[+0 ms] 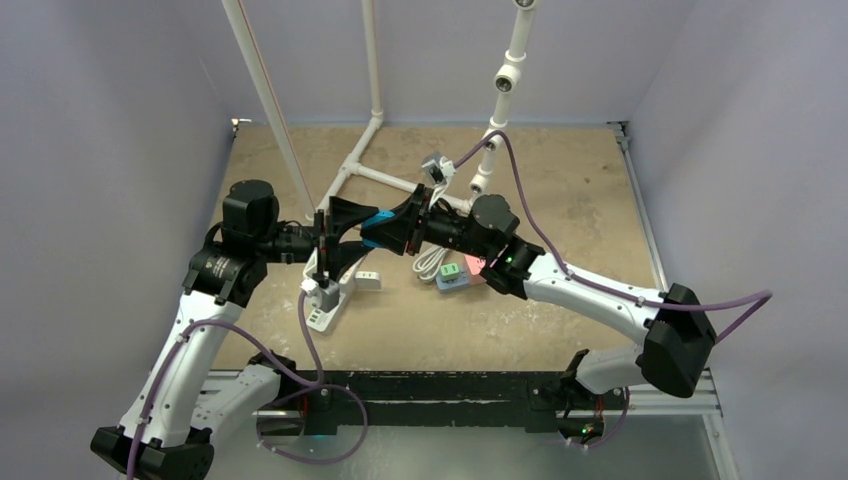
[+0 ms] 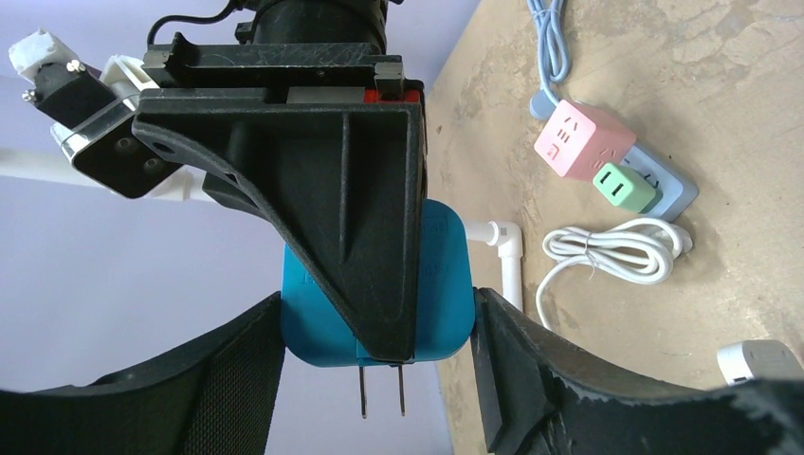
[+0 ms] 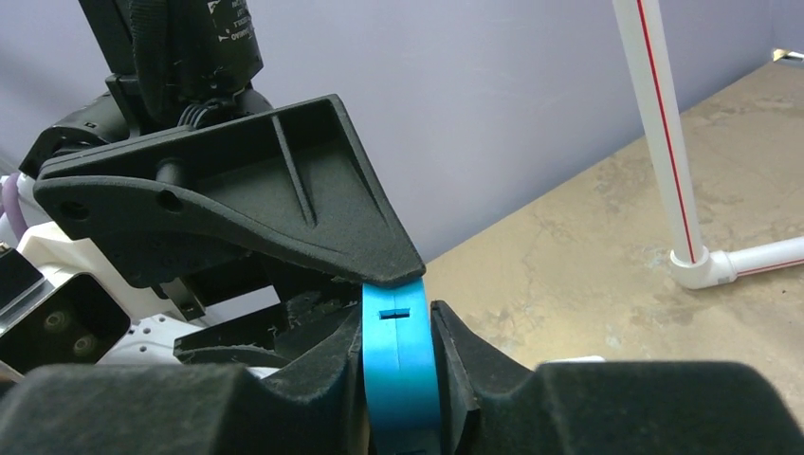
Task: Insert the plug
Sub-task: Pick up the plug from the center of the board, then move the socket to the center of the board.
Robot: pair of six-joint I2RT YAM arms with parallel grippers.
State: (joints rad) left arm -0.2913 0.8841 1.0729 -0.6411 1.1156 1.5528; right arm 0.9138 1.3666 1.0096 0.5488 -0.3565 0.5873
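The counter [image 1: 560,200] carries a white strip [image 1: 325,305], and that strip serves as the marker here. Both arms reach in over it: the left arm [image 1: 200,340] rises from the strip's near left, and the right arm [image 1: 600,290] comes across from its far right. They meet in the air beyond and above the strip. A pink cube [image 2: 580,140] with sockets lies on the counter off to the strip's right, well apart from it.

The left claw [image 2: 377,303] has a finger against each narrow edge of the plug [image 2: 441,284], so it appears to grip it. The right claw [image 3: 398,322] is closed on the plug's two flat faces, squeezing the thin body from both sides. The plug is therefore held by both claws at once, off the counter and clear of the strip.

By my reading the task is about half done. The plug is picked up and secured, but it is not in any socket. What is left is for one claw to let go, and for the other to carry the plug down, line it up with a socket and press it home. Which socket is meant I cannot tell.

The plug is a flat, bright blue block with rounded corners. Its two straight metal prongs [image 2: 362,391] stick out bare and parallel from one end.
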